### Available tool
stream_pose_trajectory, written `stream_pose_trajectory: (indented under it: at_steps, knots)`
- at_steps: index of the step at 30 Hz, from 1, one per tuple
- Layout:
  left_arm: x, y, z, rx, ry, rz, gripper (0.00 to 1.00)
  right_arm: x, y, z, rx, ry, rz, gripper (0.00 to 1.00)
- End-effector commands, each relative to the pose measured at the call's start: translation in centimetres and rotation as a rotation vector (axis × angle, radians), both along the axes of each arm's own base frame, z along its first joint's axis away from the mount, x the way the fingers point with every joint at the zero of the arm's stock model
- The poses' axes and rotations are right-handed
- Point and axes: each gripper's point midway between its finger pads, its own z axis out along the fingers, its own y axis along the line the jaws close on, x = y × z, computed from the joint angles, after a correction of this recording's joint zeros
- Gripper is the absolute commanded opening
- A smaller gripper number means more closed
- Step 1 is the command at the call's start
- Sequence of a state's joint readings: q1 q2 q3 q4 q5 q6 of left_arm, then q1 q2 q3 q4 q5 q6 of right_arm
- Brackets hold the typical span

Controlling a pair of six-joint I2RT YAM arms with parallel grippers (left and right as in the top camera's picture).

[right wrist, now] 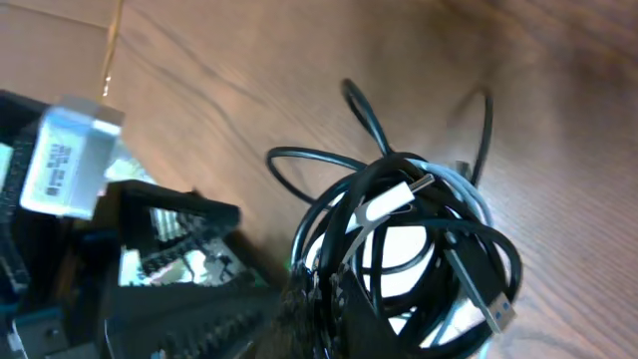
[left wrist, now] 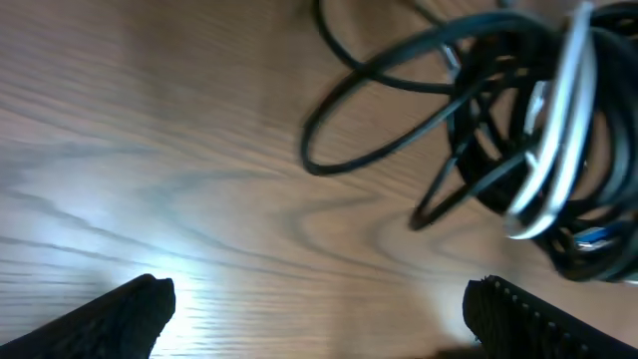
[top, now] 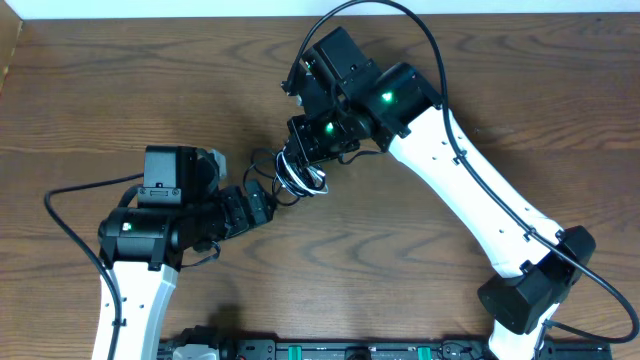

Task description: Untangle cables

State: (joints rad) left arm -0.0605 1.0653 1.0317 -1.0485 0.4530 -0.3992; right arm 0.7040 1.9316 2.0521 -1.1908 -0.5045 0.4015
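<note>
The cables (top: 300, 178), tangled mid-table, are pinched in the closed right gripper (right wrist: 299, 299), and the left gripper (left wrist: 329, 329), spread wide just near-left, should next clamp a loose black loop (left wrist: 306, 148) and pull away.

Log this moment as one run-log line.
task: untangle cables | left gripper: open, short of cable bundle | right gripper: shut on cable bundle | state: tangled, black cords plus white cord
</note>
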Motion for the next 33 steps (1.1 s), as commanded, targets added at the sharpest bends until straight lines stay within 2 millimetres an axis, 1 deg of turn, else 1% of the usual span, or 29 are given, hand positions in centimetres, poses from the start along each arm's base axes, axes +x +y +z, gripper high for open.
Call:
stream_pose_trajectory:
  at_steps: [1,4,6,10,12,15,17,21,24,26,29,31,32,33]
  knots:
    - [-0.2,-1.4,1.0,-0.111,0.028,0.026,0.98,-0.9,0.4,2.3,0.069,-0.003,0.024,0.02]
    - [0.7,-1.4,1.4,-0.141,0.020,0.087,0.98,-1.0,0.3,2.2,0.064,0.009,0.019,0.02]
    - [0.7,-1.8,1.6,-0.182,0.042,0.121,0.98,-1.2,0.4,2.3,0.072,0.017,0.026,0.01]
    - [1.0,-2.9,2.6,-0.261,0.029,0.102,0.98,-1.4,0.5,2.4,0.081,0.024,0.033,0.01]
    - [1.5,-3.0,2.9,-0.264,0.007,0.099,0.98,-1.7,0.6,2.6,0.096,0.036,0.044,0.01]
    - [2.2,-3.0,3.3,-0.269,-0.032,0.094,0.98,-2.5,1.4,3.5,0.159,0.068,0.086,0.01]
    - [2.5,-3.0,3.5,-0.280,-0.031,0.113,0.98,-2.6,1.7,3.9,0.185,0.070,0.100,0.01]
    - [2.6,-3.0,3.5,-0.300,-0.008,0.155,0.98,-2.5,1.7,3.9,0.186,0.067,0.098,0.01]
    - [2.8,-2.7,3.3,-0.280,-0.017,0.168,0.98,-2.6,1.8,4.0,0.193,0.072,0.103,0.01]
    - [3.2,-1.9,2.8,-0.237,-0.019,0.197,0.91,-3.1,2.0,4.5,0.222,0.090,0.124,0.01]
    - [3.7,-1.3,1.8,-0.195,-0.002,0.222,0.86,-4.0,2.6,5.5,0.286,0.127,0.171,0.01]
    - [4.0,-1.3,1.3,-0.193,0.014,0.224,0.78,-4.3,2.7,5.9,0.309,0.141,0.188,0.01]
    - [4.2,-1.3,1.1,-0.192,0.021,0.224,0.71,-4.4,2.7,6.0,0.316,0.147,0.192,0.01]
    - [4.4,-1.3,0.8,-0.190,0.028,0.225,0.67,-4.5,2.7,6.2,0.323,0.153,0.197,0.01]
